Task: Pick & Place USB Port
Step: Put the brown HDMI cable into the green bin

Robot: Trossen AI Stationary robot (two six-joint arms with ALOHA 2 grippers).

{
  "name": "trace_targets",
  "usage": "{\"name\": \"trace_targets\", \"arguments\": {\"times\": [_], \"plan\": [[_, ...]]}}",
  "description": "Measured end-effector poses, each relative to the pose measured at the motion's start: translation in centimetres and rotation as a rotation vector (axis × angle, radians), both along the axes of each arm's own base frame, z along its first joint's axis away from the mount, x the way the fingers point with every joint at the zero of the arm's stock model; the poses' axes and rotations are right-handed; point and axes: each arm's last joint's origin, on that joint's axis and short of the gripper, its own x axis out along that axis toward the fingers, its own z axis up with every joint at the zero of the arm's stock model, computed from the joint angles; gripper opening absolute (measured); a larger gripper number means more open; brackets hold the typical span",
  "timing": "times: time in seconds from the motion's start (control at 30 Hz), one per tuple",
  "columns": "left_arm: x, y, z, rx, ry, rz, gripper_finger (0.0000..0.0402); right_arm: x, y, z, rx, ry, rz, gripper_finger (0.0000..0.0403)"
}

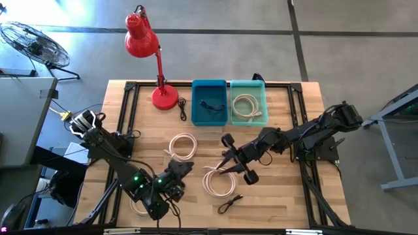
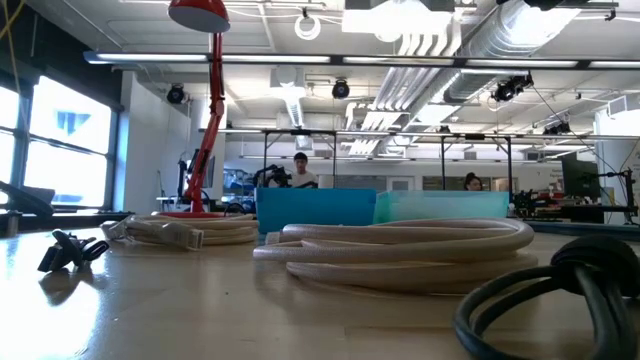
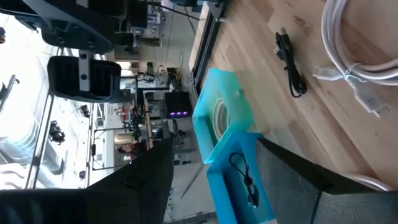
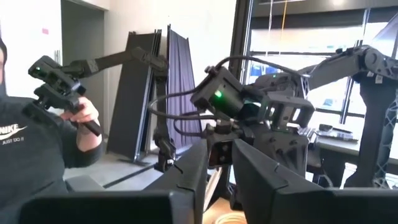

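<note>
Several coiled USB cables lie flat on the wooden table: white ones at the middle [image 1: 183,145] and near the front [image 1: 219,183], and a black one [image 1: 230,204] by the near edge. My right gripper [image 1: 224,164] hovers over the front white coil with only a narrow gap between its fingers [image 4: 219,180] and nothing in it. My left gripper [image 1: 185,167] stands half open [image 3: 216,183] above the table's near left, facing the bins. In the low view the white coil [image 2: 400,250] rests flat, and no finger reaches it.
At the far edge, a blue bin [image 1: 209,102] holds a black cable and a teal bin [image 1: 248,101] holds a white one. A red desk lamp [image 1: 153,59] stands at the far left. Beyond the table, a person [image 4: 37,143] holds a controller handle.
</note>
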Motion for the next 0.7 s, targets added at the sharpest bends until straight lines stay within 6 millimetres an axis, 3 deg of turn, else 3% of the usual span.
{"name": "trace_targets", "arguments": {"times": [0.7], "plan": [[0.65, 0.69, -0.10, -0.059, 0.004, 0.013, 0.0217, -0.13, 0.36, 0.07, 0.010, -0.002, 0.018, 0.0015]]}}
